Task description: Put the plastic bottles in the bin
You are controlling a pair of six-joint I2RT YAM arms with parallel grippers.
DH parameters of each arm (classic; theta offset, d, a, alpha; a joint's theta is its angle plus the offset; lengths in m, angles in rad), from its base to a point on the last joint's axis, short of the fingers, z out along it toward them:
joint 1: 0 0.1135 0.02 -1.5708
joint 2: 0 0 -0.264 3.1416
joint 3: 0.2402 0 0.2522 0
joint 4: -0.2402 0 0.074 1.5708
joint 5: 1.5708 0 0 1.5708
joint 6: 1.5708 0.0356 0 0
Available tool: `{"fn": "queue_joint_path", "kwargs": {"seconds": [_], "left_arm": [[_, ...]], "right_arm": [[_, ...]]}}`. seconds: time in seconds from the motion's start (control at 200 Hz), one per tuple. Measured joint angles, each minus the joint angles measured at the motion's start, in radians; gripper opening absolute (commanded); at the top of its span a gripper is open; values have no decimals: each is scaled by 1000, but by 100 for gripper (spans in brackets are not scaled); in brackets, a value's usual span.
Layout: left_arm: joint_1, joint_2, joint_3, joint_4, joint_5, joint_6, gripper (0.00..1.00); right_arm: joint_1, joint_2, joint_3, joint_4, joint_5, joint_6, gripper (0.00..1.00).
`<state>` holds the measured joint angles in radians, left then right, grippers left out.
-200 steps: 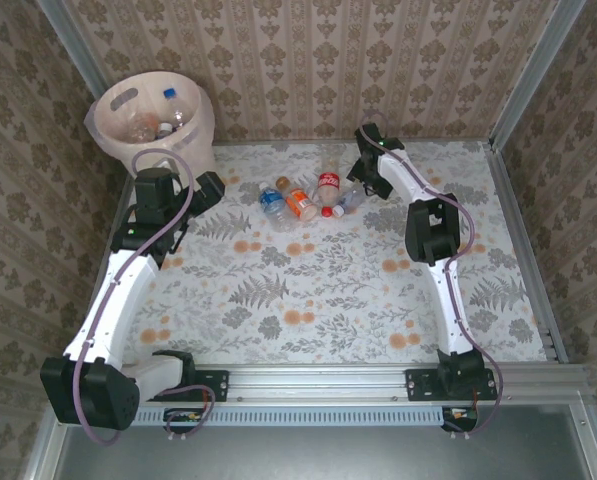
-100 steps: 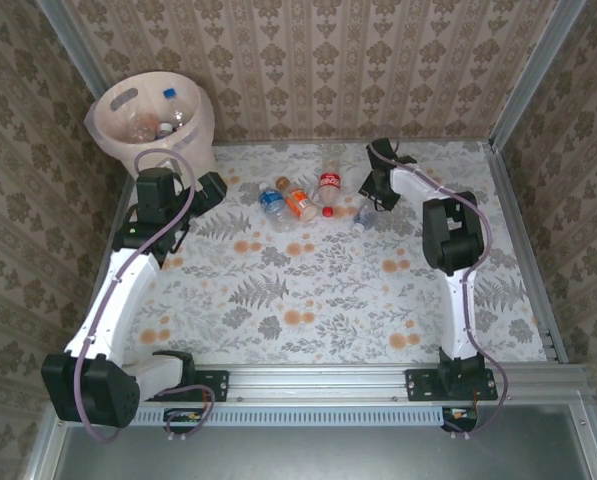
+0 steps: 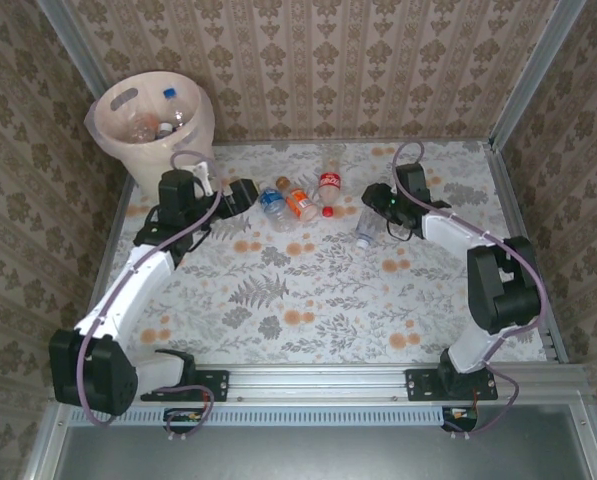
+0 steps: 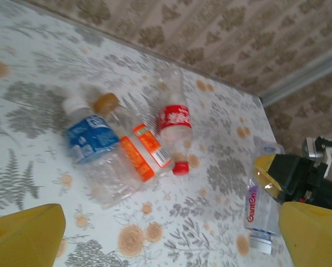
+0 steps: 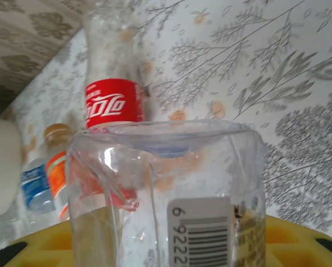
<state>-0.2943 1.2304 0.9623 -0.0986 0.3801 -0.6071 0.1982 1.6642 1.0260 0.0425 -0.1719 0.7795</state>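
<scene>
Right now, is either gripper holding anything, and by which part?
The right gripper clamps the clear bottle across its body, by the white label. The left gripper is open and empty.

The left arm (image 3: 128,290) rises from its near-left base and slants forward, wrist turned toward the middle. The left gripper (image 3: 240,193) is held with its yellow fingers (image 4: 26,236) spread wide apart. The right arm (image 3: 458,235) bows outward (its elbow juts far to the right) and folds back inward. The right gripper (image 3: 375,205) points left, its jaws closed around a clear bottle (image 3: 366,228).
</scene>
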Motion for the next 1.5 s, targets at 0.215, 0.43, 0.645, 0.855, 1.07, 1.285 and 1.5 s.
{"fn": "queue_joint_path", "kwargs": {"seconds": [0.215,0.43,0.645,0.855,1.07,1.285,1.5], "left_arm": [[-128,73,0,75,61,37,100],[-302,156,59,58,107,148,100],[-436,288,233,-63,29,274,100],[-517,381,357,-158,-83,361,100],[-523,436,380,-189,-127,396,100],[-531,457,385,-181,-114,398,75],[-531,465,393,-162,-75,380,51]], "right_arm": [[11,-96,-146,201,-74,97,47],[62,-165,-191,325,-102,152,48],[116,-171,-191,380,-119,176,48],[154,-173,-190,381,-122,194,48],[167,-198,-190,410,-122,224,48],[173,-207,-190,430,-120,231,49],[173,-208,-190,450,-106,249,55]]}}
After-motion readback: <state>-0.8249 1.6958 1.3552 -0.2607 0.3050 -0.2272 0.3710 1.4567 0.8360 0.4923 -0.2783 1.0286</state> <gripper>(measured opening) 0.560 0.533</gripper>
